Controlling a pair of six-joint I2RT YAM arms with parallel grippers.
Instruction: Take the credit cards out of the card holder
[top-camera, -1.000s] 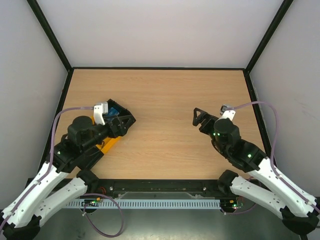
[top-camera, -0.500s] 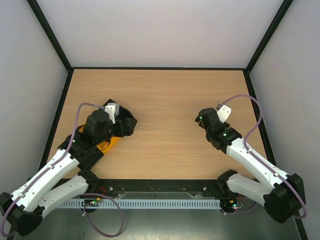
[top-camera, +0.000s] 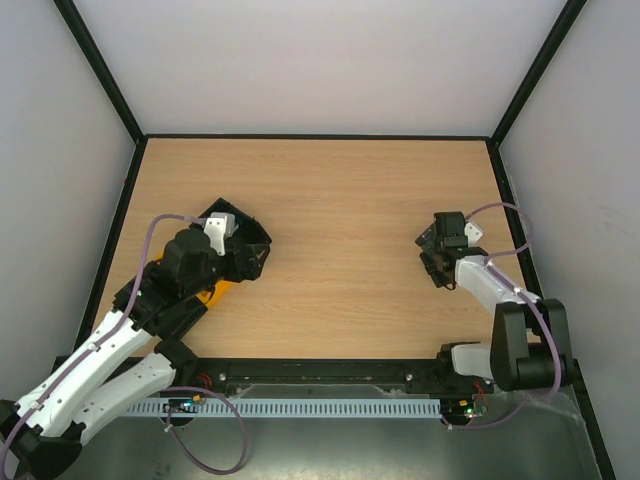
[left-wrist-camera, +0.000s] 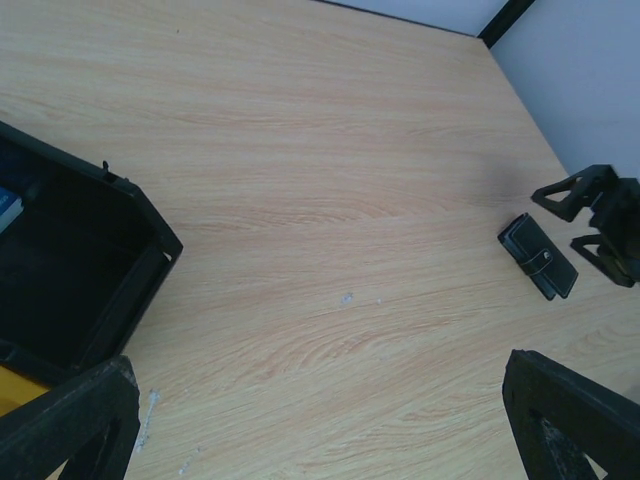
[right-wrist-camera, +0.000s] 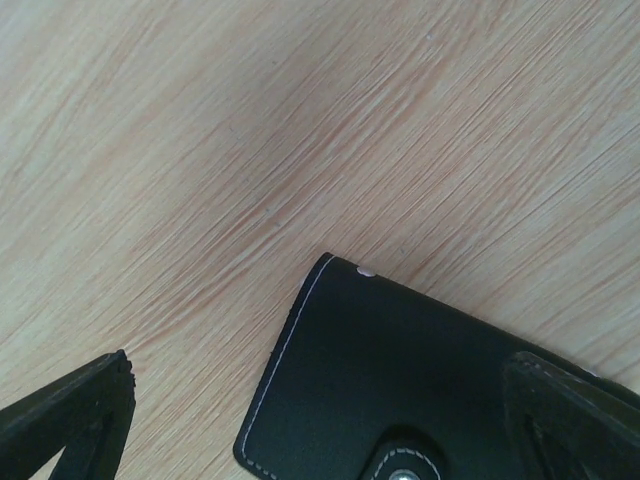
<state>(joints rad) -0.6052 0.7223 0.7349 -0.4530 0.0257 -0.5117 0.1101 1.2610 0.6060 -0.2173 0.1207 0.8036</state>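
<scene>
The card holder (right-wrist-camera: 420, 385) is a flat black case with pale stitching and a snap tab, shut, lying on the wooden table. It also shows in the left wrist view (left-wrist-camera: 538, 256). A tiny pink sliver (right-wrist-camera: 366, 271) pokes out at its top corner; no card shows otherwise. My right gripper (right-wrist-camera: 320, 415) is open and hangs just above the holder, one finger over it and the other over bare table, touching nothing. In the top view the right gripper (top-camera: 433, 255) hides the holder. My left gripper (left-wrist-camera: 320, 425) is open and empty, over bare table by a tray.
A black open tray (left-wrist-camera: 140, 225) with an orange part (top-camera: 218, 290) under it sits at the left, below my left arm (top-camera: 185, 265). A blue-white thing (left-wrist-camera: 6, 210) lies at the tray's left edge. Black frame posts and grey walls bound the table.
My right arm has folded back towards the right, and its gripper has come down over the card holder. My left arm has shifted slightly near the tray.
</scene>
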